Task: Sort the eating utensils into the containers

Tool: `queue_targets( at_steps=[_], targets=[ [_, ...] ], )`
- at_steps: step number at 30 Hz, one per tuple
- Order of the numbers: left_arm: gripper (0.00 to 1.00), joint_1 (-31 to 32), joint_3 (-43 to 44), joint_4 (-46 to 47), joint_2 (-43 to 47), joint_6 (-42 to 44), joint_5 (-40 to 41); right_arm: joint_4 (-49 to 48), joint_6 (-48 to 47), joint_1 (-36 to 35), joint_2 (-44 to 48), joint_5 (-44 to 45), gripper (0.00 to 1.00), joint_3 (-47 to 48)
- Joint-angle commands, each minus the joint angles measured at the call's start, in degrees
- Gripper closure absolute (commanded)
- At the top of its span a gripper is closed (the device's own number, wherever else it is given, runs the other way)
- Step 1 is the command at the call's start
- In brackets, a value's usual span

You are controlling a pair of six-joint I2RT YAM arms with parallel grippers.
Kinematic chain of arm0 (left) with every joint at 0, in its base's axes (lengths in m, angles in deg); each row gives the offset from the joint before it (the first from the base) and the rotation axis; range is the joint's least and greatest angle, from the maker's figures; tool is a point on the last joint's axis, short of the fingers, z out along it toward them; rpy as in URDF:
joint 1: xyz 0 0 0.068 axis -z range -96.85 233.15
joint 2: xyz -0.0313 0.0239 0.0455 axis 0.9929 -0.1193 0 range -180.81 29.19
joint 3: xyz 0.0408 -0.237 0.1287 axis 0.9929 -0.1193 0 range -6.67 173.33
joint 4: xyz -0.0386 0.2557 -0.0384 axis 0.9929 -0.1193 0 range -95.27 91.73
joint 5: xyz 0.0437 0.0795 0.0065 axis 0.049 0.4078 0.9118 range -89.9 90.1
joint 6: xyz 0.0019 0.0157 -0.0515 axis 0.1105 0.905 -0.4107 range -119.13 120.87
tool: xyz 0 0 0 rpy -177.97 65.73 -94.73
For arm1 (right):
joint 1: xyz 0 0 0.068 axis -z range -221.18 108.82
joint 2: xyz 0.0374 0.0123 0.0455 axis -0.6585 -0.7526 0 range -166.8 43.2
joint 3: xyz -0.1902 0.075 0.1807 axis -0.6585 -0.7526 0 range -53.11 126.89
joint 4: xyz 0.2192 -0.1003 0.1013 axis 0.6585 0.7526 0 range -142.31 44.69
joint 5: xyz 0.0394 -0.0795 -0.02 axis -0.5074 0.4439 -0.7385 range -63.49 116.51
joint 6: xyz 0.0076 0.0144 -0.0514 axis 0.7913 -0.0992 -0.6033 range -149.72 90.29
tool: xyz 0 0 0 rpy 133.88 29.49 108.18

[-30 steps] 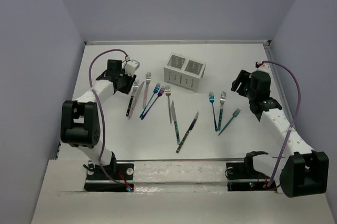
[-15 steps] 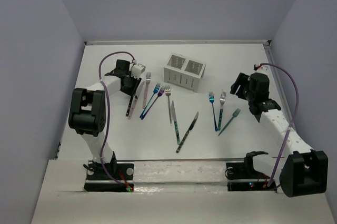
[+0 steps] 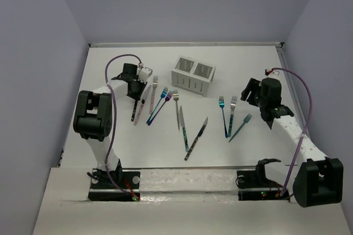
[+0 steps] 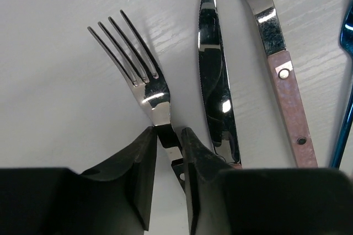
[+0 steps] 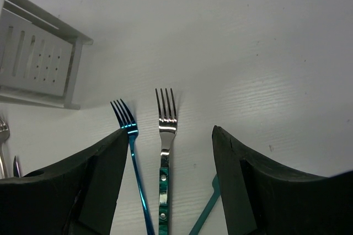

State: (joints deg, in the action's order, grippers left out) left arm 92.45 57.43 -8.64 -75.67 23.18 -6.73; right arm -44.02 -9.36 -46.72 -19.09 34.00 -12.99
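Several forks and knives lie on the white table. My left gripper (image 4: pixel 167 131) is low over the leftmost silver fork (image 4: pixel 144 75), its jaws shut on the fork's neck; the fork lies flat on the table. In the top view this gripper (image 3: pixel 138 87) is left of the white caddy (image 3: pixel 193 75). My right gripper (image 5: pixel 170 131) is open and empty, hovering above a silver fork with a green handle (image 5: pixel 165 152), with a blue fork (image 5: pixel 134 158) beside it. The caddy's corner (image 5: pixel 38 64) shows at upper left.
Next to the held fork lie a knife (image 4: pixel 218 97) and a pink-handled fork (image 4: pixel 284 80). Blue and purple forks (image 3: pixel 157 105), a silver fork (image 3: pixel 176 102) and two knives (image 3: pixel 190 133) lie mid-table. A teal fork (image 3: pixel 241 127) lies by the right group. Walls enclose the table.
My left arm has swung in and brought its gripper down onto the leftmost fork's neck. My right gripper has shifted slightly over the right group of forks.
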Motion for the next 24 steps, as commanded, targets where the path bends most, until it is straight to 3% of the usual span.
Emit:
queue_targets(
  at_steps=[1, 4, 10, 14, 18, 24],
  targets=[
    [0.78, -0.16, -3.27, -3.34, -0.70, 2.13, 2.79, -1.18, -0.59, 0.27, 1.90, -0.54, 0.32, -1.01],
    [1.00, -0.33, -3.71, -3.43, 0.53, 1.87, 2.61, -1.18, -0.50, 0.27, 2.34, -0.37, 0.32, -1.01],
    [1.00, -0.34, -0.56, -2.72, 1.23, 0.02, 2.53, -1.26, -0.58, 0.27, 1.99, -1.60, 0.32, -0.83],
    [1.00, -0.34, 2.61, 0.52, 6.83, -3.83, 2.79, -1.35, -0.85, 0.27, 2.51, -3.17, 0.32, -0.74],
    [1.00, -0.34, 10.40, 4.48, 13.69, -7.17, 0.08, -1.70, -0.85, 0.27, 2.52, -4.14, 0.32, -0.13],
    [1.00, 3.51, 23.08, 10.09, 16.09, -12.81, -7.67, -4.95, -0.33, 0.27, 1.46, -5.11, 0.32, -0.13]
  ],
)
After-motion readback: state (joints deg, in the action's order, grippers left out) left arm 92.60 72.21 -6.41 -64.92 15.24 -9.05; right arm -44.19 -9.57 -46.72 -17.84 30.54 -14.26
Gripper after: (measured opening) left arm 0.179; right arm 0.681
